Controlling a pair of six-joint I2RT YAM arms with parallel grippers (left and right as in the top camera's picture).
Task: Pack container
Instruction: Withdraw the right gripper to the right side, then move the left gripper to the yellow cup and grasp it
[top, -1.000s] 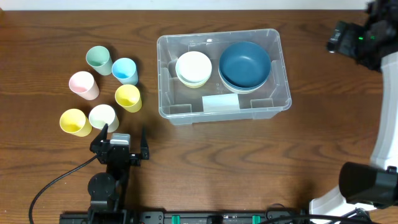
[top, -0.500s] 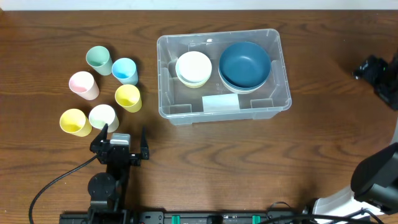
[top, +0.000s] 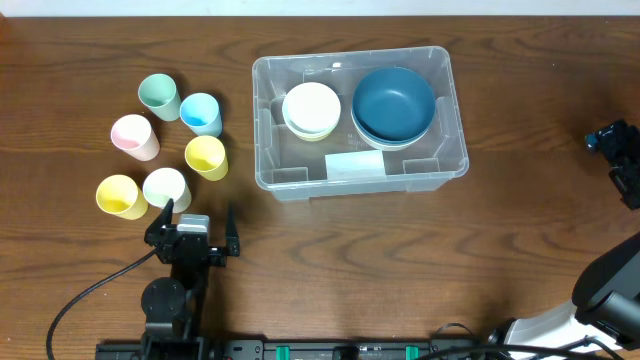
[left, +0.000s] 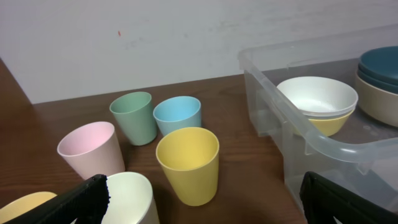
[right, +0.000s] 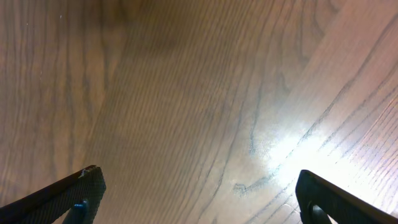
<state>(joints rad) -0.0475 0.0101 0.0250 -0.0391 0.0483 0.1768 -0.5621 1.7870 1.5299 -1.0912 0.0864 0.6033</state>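
Toward the rear middle of the worktop (top: 400, 260): the container (top: 262, 130). Inside it, side by side and nearly touching: left bowl stack (top: 311, 108), right bowl stack (top: 394, 105).

Just to the container's left, six cups upright on the worktop in a loose cluster. Rearmost cup (top: 158, 95), with the next cup (top: 201, 113) just beside it on the right. Leftmost cup (top: 134, 136). Middle cup (top: 206, 156), nearest the container. Front-left cup (top: 120, 196) and front-right cup (top: 166, 187) side by side.

Just before the front pair: the left pincer (top: 200, 207). Far right, well apart from the container: the right pincer (right: 198, 173), above the worktop.
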